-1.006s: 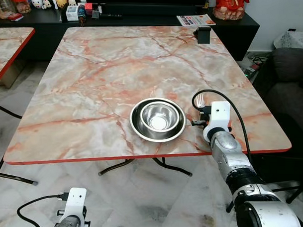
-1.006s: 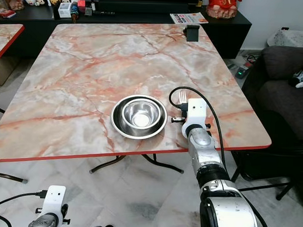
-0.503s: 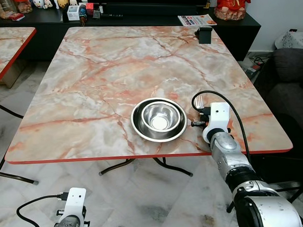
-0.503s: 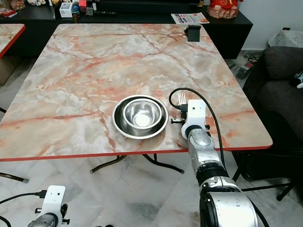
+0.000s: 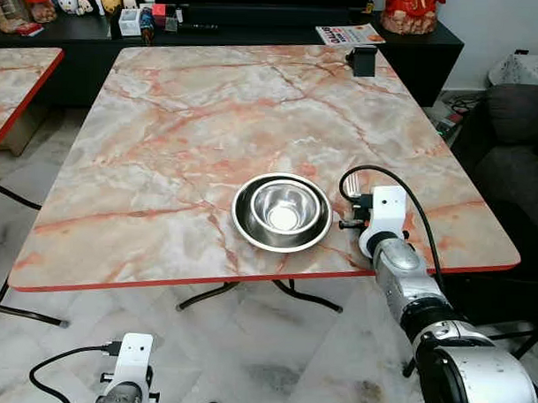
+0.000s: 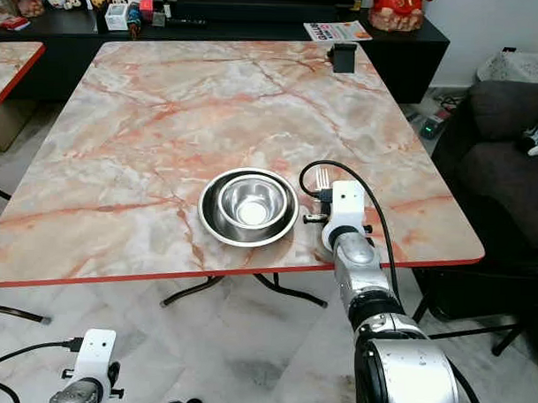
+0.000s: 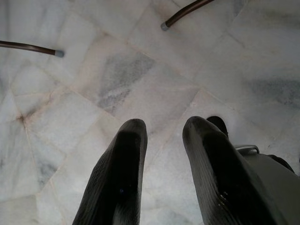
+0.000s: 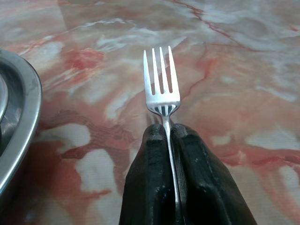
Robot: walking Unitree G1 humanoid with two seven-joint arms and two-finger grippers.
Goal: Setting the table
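Right wrist view, black ribbed tool (image 8: 169, 133) pinching slim steel fork (image 8: 161, 89), veined marble table (image 8: 243, 70)

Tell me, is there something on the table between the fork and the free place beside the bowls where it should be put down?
Nothing visible is in the way. The right end effector is shut on the fork, tines pointing forward over bare marble table. The stacked steel bowls sit apart to its left, not under the fork.
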